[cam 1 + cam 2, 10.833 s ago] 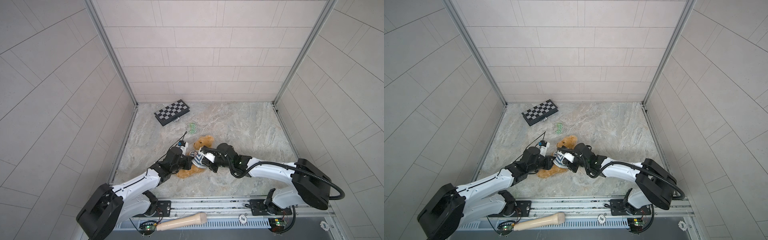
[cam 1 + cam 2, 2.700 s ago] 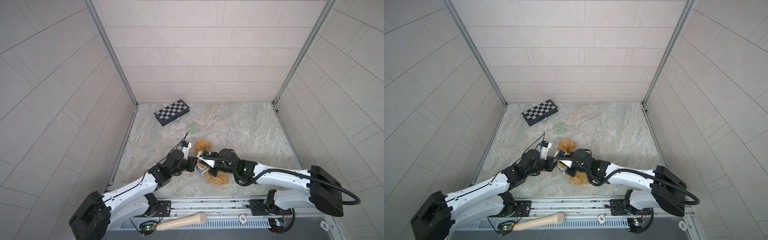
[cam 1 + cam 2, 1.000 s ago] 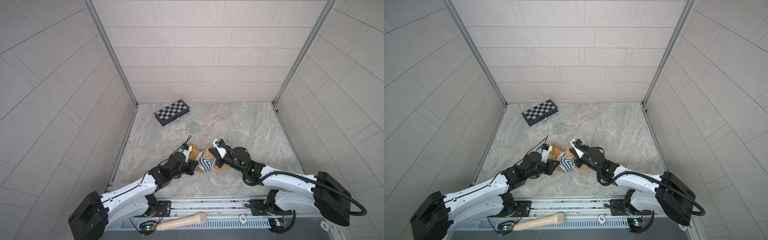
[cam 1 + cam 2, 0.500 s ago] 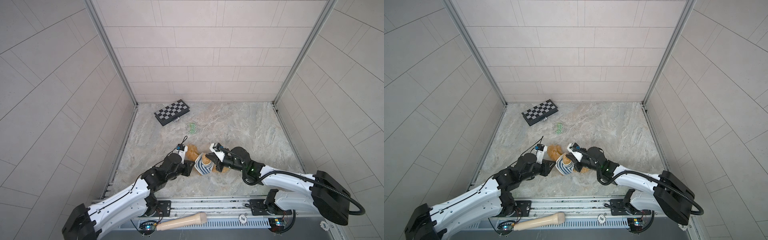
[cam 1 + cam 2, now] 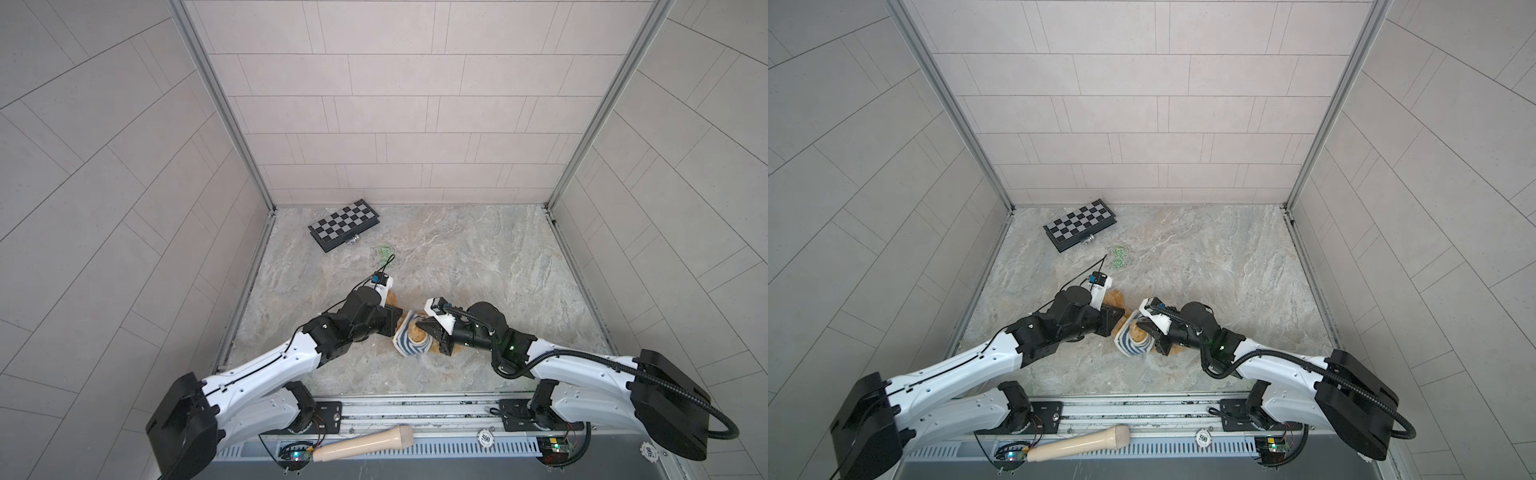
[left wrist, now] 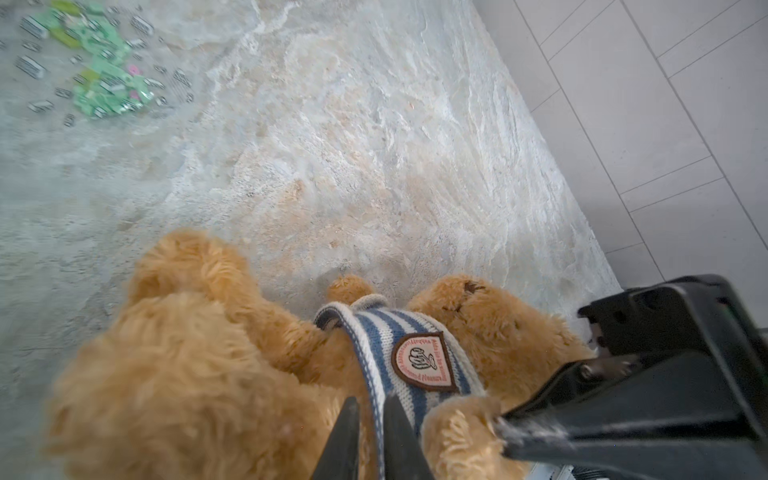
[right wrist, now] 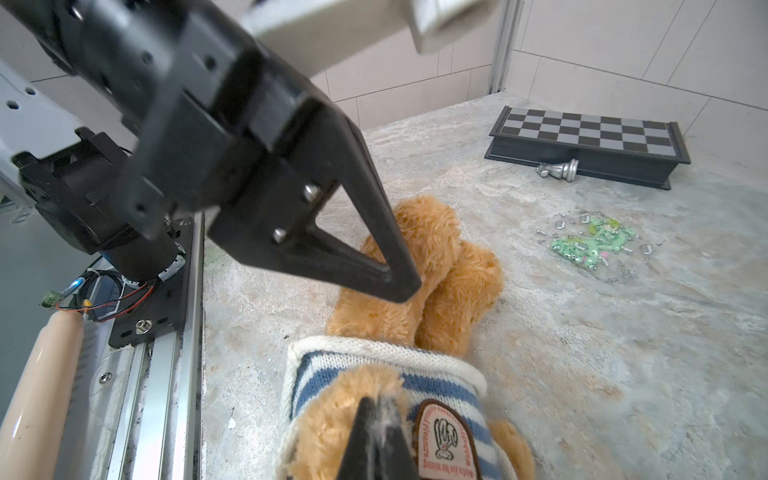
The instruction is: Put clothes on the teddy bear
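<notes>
Two-arm cell seen from above, with close views from both wrists. The teddy bear (image 5: 414, 333), golden-brown and fluffy, lies on the marbled desk (image 5: 478, 270) in the lower middle of both top views, directly between the two claws. A blue-and-white striped knit sweater (image 5: 409, 349) with a cream rim and a shield-shaped badge (image 6: 424, 361) wraps the bear's middle; fur shows through its opening, and plush parts stick out beyond both ends.

The left claw (image 6: 372, 432) reaches in from the left of the top views. In its wrist view the two dark fingertips (image 6: 347, 432) stand close together with the sweater's cream rim between them, so it pinches the sweater edge.

The right claw (image 7: 374, 419) reaches in from the right. Its fingertips are pressed together and lie on the fur inside the sweater's opening, with pale fibres clinging to them; whether they nip fur or knit cannot be told. The two claws are near each other at the bear but apart.

Background items:
- A folded chessboard box (image 5: 344, 224) sits at the upper left of the desk, near the back wall.
- A silver chess piece (image 7: 559, 169) lies just beside the box's front edge.
- A clear packet of small green pieces (image 5: 384, 251) lies between the chessboard box and the bear, apart from both.
- A pale wooden handle (image 5: 361, 444) lies along the base in front of the desk, at the bottom of the frame.
- A chip marked 500 (image 5: 484, 436) sits to the right of the handle
</notes>
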